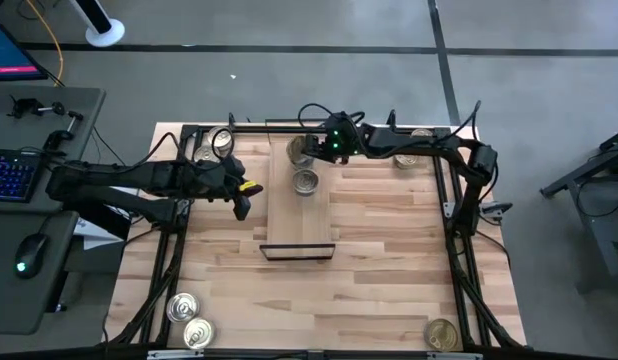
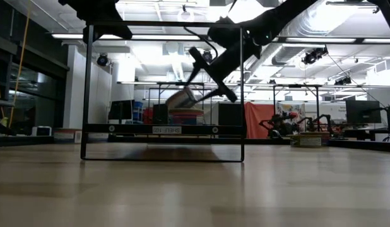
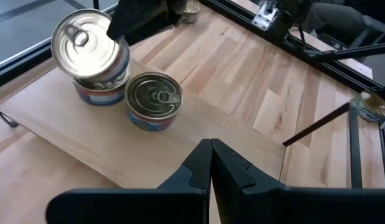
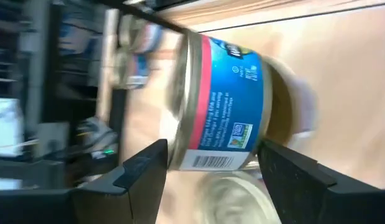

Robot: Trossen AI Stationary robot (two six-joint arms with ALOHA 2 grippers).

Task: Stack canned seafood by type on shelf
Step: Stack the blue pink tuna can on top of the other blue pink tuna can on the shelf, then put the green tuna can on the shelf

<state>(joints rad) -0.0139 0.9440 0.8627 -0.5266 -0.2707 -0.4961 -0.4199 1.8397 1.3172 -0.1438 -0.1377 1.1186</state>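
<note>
My right claw point(image 4: 208, 168) view motion-blurred, tin point(image 4: 220, 102) label unreadable, tin beneath it point(image 4: 233, 196) cut off by the edge, far bench point(image 1: 389, 260) tins too small to tell type

Two dark cabled arms, green light on the right one.

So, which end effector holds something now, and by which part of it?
The right end effector holds a tin by its two flat ends, tilted above another tin on the shelf. The left end effector holds nothing.
</note>
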